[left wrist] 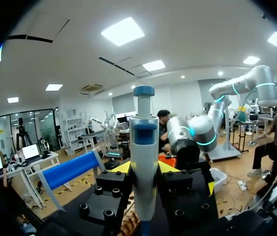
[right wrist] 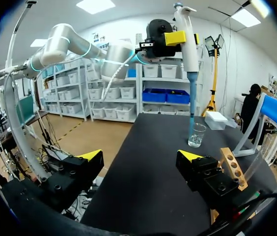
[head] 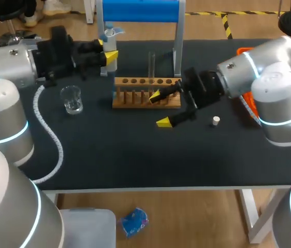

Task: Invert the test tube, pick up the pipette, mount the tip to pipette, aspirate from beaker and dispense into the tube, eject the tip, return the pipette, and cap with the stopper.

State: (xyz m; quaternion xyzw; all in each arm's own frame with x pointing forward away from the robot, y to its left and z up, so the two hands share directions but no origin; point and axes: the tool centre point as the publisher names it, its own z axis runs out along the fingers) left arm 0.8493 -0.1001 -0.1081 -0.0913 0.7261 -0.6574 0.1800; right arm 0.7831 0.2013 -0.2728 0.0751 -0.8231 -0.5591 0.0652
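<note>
- A flat, matte black worktop (head: 135,155) is seen carrying all the things.
- The left arm (head: 11,64), rounded and white-grey, is stretched level along the far side. Its pincer (head: 107,49) is clenched on the pipette from two sides.
- The right arm (head: 259,67) is bent in from the right edge. Its pincer (head: 160,109) is held released, with the yellow tips spread wide. One tip is at the front of the rack and the other is over bare worktop.
- A stand (head: 140,10) with a smooth blue bar on thin pale legs is placed at the far edge.
- A wooden rack (head: 135,101), oblong with a row of round holes, is set near the middle.
- The pipette (left wrist: 143,157), a pale grey cylinder with a blue button on top, is held upright beside the stand's left leg.
- A clear glass beaker (head: 73,101) is stood left of the rack.
- A clear, slender test tube (head: 152,62) is stood upright in the rack.
- A small pale stopper (head: 216,121) is left right of the rack, apart from it.
</note>
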